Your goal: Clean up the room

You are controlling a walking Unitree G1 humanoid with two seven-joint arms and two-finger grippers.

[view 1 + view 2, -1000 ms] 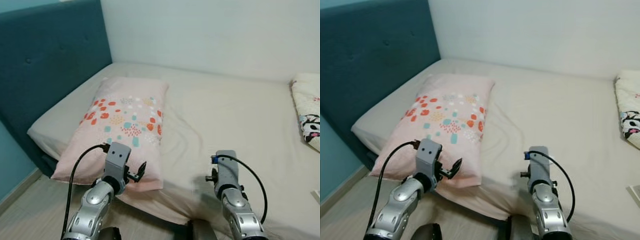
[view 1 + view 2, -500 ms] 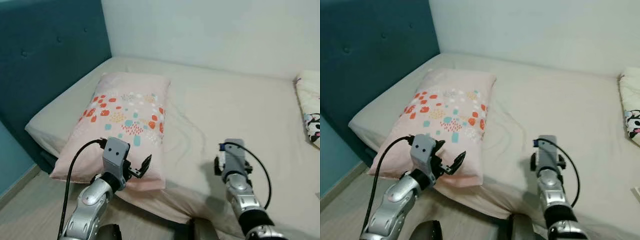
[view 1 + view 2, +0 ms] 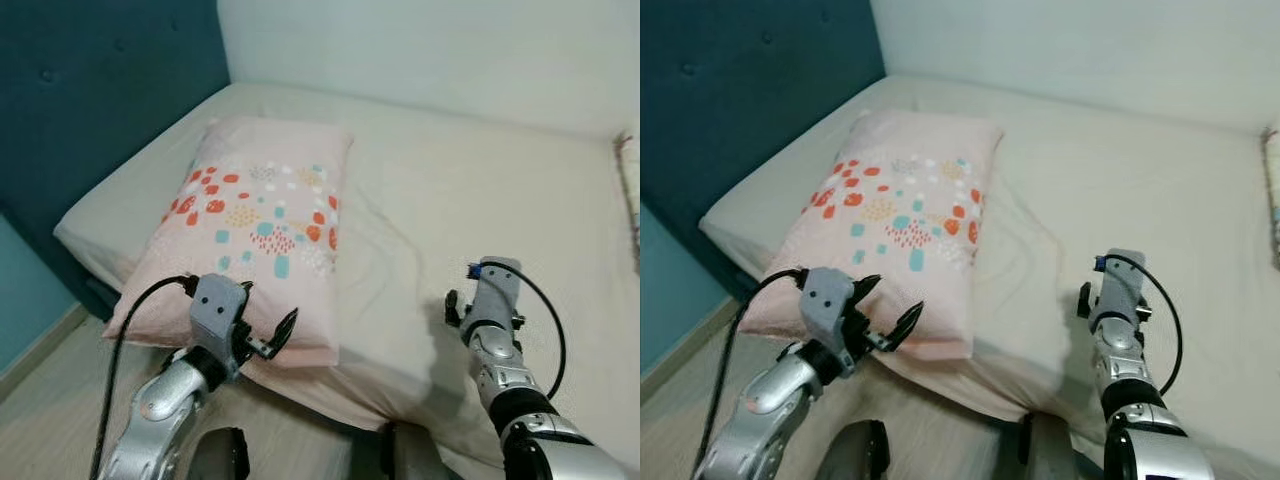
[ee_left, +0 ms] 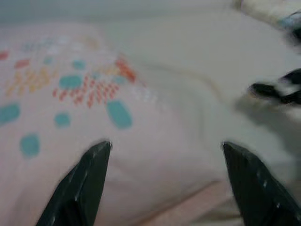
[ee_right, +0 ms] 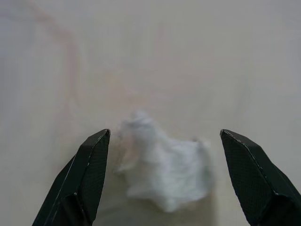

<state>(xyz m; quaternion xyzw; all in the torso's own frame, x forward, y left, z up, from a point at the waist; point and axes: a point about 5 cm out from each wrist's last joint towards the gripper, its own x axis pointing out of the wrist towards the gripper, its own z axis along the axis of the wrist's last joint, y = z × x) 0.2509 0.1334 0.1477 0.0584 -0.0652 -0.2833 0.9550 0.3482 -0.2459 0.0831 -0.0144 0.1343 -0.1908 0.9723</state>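
- right gripper (image 5: 164, 183) hangs over the beige bed sheet (image 3: 480, 190), fingers (image 5: 89, 174) spread wide; a crumpled white tissue (image 5: 164, 172) lies on the sheet between the two fingertips, nothing gripped; cannot tell if the fingers touch the sheet
- in the head views the right arm (image 3: 495, 330) reaches over the near edge of the mattress, wrist pointing down at the sheet; tissue hidden behind the wrist there
- left gripper (image 3: 265, 335) sits at the near corner of the pink pillow (image 3: 260, 225), fingers wide apart, empty; in the left wrist view the pillow's patterned cover lies between and beyond the black fingers (image 4: 82, 188); view is blurred, contact with the pillow cannot be told
- pillow has red, teal and yellow spots; lies flat on the head end of the bed, just beside the dark teal headboard (image 3: 90, 120), its near corner overhanging the mattress edge
- patterned blanket (image 3: 630, 190) at the far right edge of the bed, well apart from both grippers
- pale wall (image 3: 420, 50) behind the bed; light wooden floor (image 3: 40, 400) beside it at the left
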